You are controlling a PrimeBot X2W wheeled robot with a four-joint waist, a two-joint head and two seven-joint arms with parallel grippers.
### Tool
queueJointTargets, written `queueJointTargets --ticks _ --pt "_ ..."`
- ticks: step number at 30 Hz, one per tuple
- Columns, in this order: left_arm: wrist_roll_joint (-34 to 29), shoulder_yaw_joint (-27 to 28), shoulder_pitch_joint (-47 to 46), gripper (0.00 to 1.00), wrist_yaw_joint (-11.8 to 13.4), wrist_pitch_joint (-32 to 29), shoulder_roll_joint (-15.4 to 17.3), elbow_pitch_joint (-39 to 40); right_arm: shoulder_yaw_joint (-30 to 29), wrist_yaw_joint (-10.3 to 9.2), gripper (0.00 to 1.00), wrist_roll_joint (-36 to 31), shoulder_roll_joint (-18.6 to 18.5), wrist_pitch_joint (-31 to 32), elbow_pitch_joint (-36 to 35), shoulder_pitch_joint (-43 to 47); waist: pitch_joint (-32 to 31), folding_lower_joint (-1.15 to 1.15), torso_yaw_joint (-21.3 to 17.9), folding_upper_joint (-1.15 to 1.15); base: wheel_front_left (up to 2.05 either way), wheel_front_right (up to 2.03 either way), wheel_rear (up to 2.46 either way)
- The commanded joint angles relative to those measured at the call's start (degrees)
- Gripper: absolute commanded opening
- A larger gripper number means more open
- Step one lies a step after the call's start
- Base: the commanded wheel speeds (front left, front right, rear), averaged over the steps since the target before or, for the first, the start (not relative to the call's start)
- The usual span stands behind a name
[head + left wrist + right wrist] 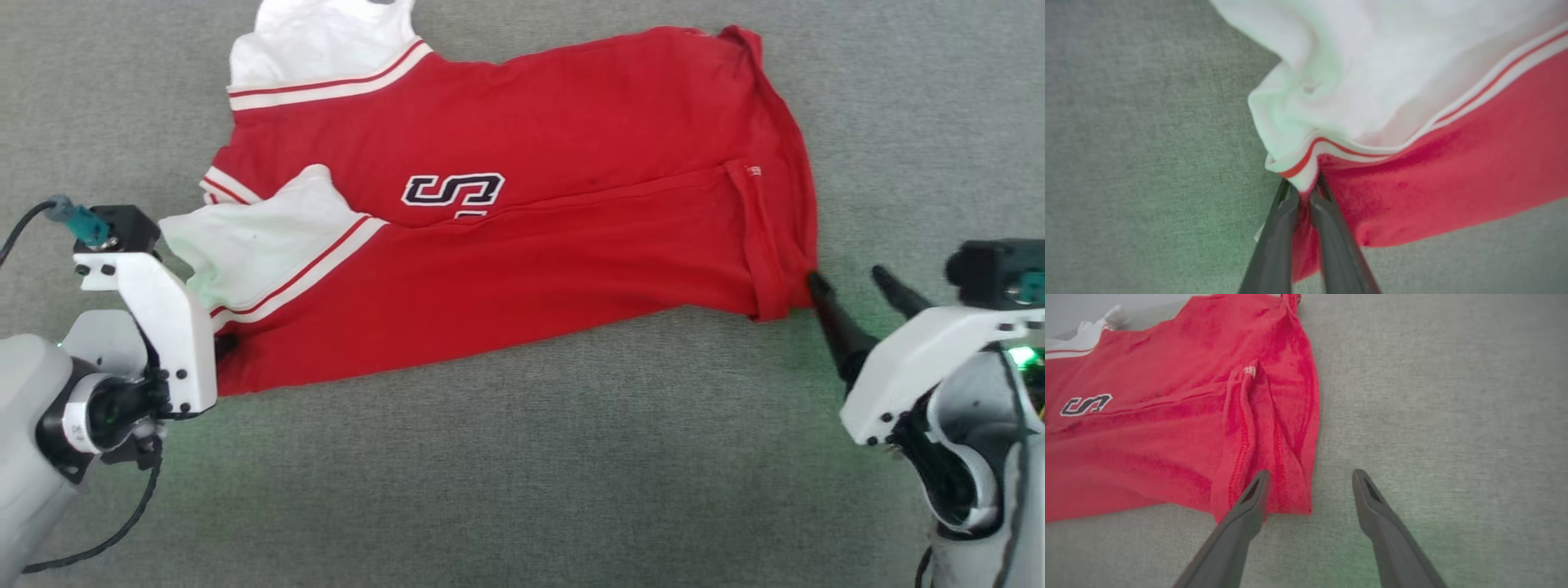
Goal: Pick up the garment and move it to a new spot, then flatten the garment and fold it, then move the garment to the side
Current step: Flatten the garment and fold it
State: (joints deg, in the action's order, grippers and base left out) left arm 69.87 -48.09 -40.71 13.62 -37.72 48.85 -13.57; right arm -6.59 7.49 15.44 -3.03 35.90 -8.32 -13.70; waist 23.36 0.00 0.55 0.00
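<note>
**Two corners, one more pull**

The red shirt (571,245) lies on the grey surface (522,490). Its white sleeves (245,245) are at the left and its bottom edge is at the right. It looks folded once the long way, with the near half laid over the far half. The letters (453,189) on the chest peek out above the fold line.

The left gripper (1304,190) is at the near left corner. Its jaws are squeezed tight on the shirt, just under the striped band (1298,163), with red cloth bunched between them.

The right gripper (1310,475) is at the near right corner. Its jaws are spread wide and hold nothing. One finger (1251,494) rests over the corner of the bottom edge (1290,498), and the other finger is out over the bare grey surface.

I think the step in hand is getting a hold on that right corner, so both grippers can lift the near edge together.

To do it well, the right gripper should slide a bit to the left, so the corner sits between both fingers. It should go low and catch all the layers, not only the top one. Then it should shut firmly. Both sides should rise evenly, so the shirt stays flat and the fold does not slip.
</note>
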Motion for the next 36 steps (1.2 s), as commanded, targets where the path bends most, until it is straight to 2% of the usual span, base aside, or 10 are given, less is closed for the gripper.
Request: queueJointTargets --ticks 1,9,15,16,17,25,31,36 --pt "-0.90 -1.67 0.96 0.00 -0.46 -0.23 -1.99 -0.49 0.44 0.00 1.00 -0.63 -0.07 1.16 0.52 -1.24 0.09 0.00 0.73 0.00 0.00 0.00 0.00" --pt "-2.01 -3.23 -0.70 0.00 -2.36 -0.29 -4.99 -0.92 0.35 0.00 1.00 -3.63 -1.67 8.09 6.58 -6.03 0.65 0.00 3.69 0.00 0.00 0.00 0.00" --pt "-2.53 -3.94 -1.51 0.00 -3.42 0.11 -6.69 -2.17 0.79 0.00 1.00 -3.35 -1.92 15.16 14.41 -8.98 0.86 0.00 5.24 0.00 0.00 0.00 0.00" --pt "-2.55 -3.97 -1.54 0.00 -3.59 0.30 -7.00 -2.31 1.06 0.00 0.48 -3.23 -2.06 16.72 15.81 -9.08 0.83 0.00 5.40 0.00 0.00 0.00 0.00" --pt "-2.60 -3.98 -1.65 0.00 -3.88 0.50 -7.23 -2.48 1.01 0.00 0.00 -2.87 -2.03 17.86 16.61 -9.20 0.82 0.00 5.54 0.00 0.00 0.00 0.00" --pt "-2.99 -3.49 -1.94 0.00 -4.16 1.16 -6.30 -3.07 -0.20 0.00 0.00 -0.98 -2.27 22.83 14.78 -10.84 -0.05 0.00 5.57 0.00 0.00 0.00 0.00" --pt "-2.59 -2.20 -2.31 0.00 -2.76 0.14 -2.94 0.03 -1.16 -0.01 0.00 0.98 -4.13 25.69 8.63 -10.25 -1.10 0.00 4.95 0.00 0.00 0.00 0.00" --pt "-2.85 -1.75 -1.35 0.00 -0.39 -1.18 0.96 5.18 -1.98 -0.01 0.00 2.23 -5.25 28.24 2.95 -7.01 -1.75 0.00 4.69 0.00 0.00 0.00 0.00"
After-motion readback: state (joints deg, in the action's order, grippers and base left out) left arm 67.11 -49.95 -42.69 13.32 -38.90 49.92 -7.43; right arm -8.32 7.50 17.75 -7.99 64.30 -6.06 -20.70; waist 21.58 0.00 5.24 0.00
